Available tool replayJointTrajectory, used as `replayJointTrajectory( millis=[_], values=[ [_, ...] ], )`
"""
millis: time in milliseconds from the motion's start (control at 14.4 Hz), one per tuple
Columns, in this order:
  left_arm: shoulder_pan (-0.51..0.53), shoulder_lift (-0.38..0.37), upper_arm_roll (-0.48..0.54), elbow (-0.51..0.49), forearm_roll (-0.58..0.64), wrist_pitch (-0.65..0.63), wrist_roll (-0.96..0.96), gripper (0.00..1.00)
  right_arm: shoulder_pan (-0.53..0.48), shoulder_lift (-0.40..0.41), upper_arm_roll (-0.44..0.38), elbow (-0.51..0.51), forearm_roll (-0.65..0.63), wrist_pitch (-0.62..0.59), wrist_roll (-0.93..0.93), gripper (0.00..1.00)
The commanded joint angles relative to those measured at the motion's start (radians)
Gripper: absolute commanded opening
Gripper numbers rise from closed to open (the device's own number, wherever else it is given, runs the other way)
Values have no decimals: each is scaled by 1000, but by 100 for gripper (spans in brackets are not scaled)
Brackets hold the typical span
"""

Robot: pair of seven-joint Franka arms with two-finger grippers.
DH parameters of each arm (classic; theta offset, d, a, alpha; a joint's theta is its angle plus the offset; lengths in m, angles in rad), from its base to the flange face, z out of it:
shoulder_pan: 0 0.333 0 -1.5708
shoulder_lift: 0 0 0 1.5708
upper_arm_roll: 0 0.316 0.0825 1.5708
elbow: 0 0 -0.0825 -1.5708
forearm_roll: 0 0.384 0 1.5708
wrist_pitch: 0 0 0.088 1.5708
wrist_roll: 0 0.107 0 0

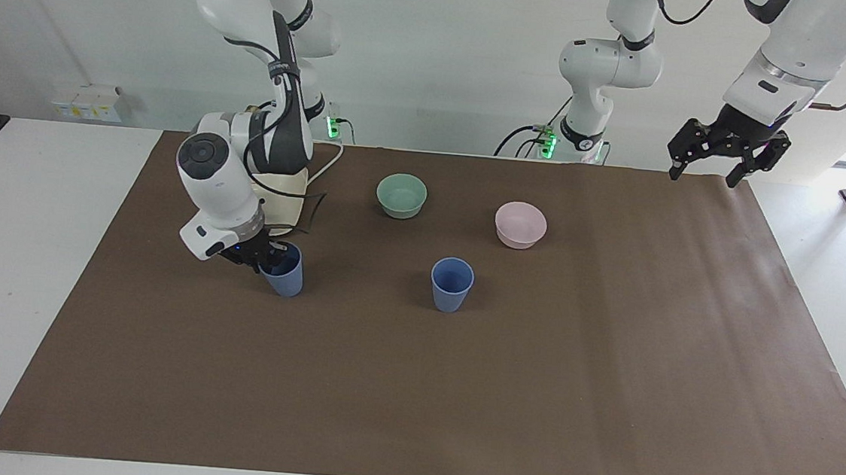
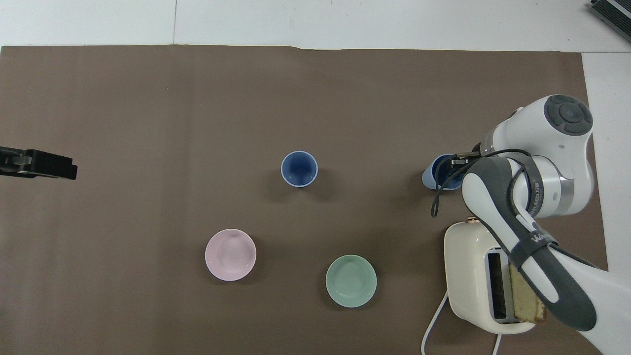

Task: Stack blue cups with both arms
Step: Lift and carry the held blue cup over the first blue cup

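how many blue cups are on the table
2. One blue cup stands mid-table, farther from the robots than the pink bowl. The other blue cup stands beside the toaster, with the right hand at its rim. None seem hidden.

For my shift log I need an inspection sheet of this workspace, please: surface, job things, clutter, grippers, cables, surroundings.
Surface: brown mat on a white table.
Job's things: blue cup at the right arm's end and middle blue cup, both upright, apart.
Clutter: green bowl, pink bowl, toaster with bread.
Grippers: right gripper at the end cup's rim; left gripper waits raised, fingers open.
Cables: white toaster cord; black arm cable.
Surroundings: white wall.
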Motion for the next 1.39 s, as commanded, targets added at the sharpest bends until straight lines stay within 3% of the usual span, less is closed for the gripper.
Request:
replayJointTrajectory(
  millis=[0, 417, 696, 904, 1322],
  values=[
    [1, -8, 1, -4, -9, -22, 13, 100, 7, -4, 4, 10, 9, -4, 19, 0],
    [1, -17, -1, -35, -12, -8, 4, 100, 7, -25, 62, 195, 12, -211, 102, 0],
    [-2, -15, -1, -24, -12, -11, 4, 100, 9, -28, 140, 283, 19, -217, 266, 0],
    [7, -15, -1, -21, -12, -16, 4, 100, 35, -25, 189, 307, 14, -209, 291, 0],
    [7, -15, 1, -21, -10, -17, 4, 100, 159, -13, 195, 343, 20, -171, 378, 0]
  ],
)
